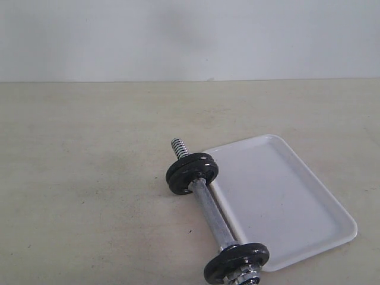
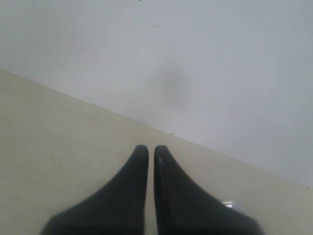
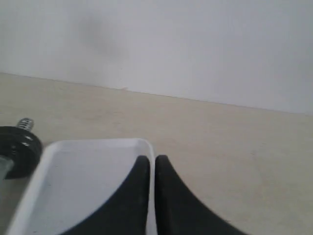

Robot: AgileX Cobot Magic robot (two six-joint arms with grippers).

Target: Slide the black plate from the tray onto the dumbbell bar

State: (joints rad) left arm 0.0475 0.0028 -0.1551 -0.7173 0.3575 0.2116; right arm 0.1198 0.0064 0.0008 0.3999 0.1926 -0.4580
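Note:
The dumbbell bar (image 1: 209, 209) lies on the beige table against the left edge of the white tray (image 1: 291, 202). Black plates (image 1: 192, 172) sit on it just inside the far threaded end (image 1: 179, 146), and another black plate (image 1: 236, 263) sits at the near end by a chrome collar nut (image 1: 250, 277). The tray's floor shows bare white. Neither gripper appears in the exterior view. My left gripper (image 2: 151, 149) is shut over bare table with nothing between its fingers. My right gripper (image 3: 152, 159) is shut and empty above the tray (image 3: 83, 181) rim, with a black plate (image 3: 19, 149) off to one side.
A pale wall (image 1: 190, 35) rises behind the table's far edge. A small chrome glint (image 2: 234, 204) shows beside the left fingers. Beige tabletop (image 1: 77, 178) stretches to the left of the bar.

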